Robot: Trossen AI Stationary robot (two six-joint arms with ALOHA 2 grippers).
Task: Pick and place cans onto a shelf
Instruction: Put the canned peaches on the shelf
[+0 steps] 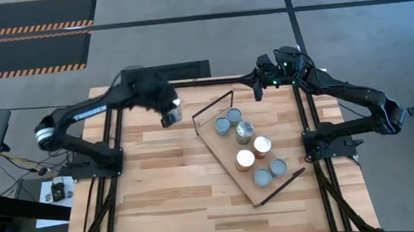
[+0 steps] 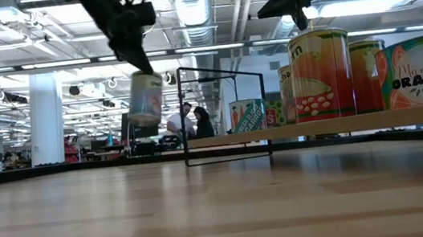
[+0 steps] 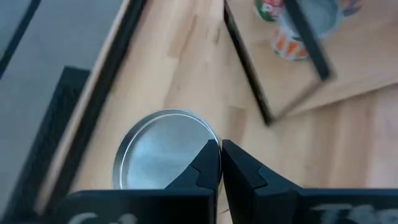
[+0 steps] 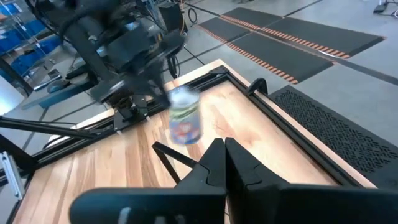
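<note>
- Fingers (image 3: 208, 163) of the left gripper (image 1: 168, 111) are pinched on the rim of a can (image 1: 171, 113), and the can hangs in the air above the table (image 1: 169, 200), near the table's back edge.
- Fingers of the right gripper (image 1: 258, 90) are pressed together with nothing between them. It waits up high over the table's back edge, well apart from the shelf's cans.
- Next biggest is the shelf (image 1: 233, 169), a light wooden board lying slanted on the table, with a thin black wire frame (image 1: 214, 112) at the end near the held can.
- Seven cans (image 1: 245, 160) stand upright on the shelf, close together in a bunch.
- From table height, a tall orange can (image 2: 321, 73) stands on the board, and a can with the word "ORANGE" (image 2: 422, 70) is beside it.
- The held can hangs just beside the wire frame, not touching it, and it is tilted a little.
- Far behind the table, people (image 2: 188, 121) show in the room.
</note>
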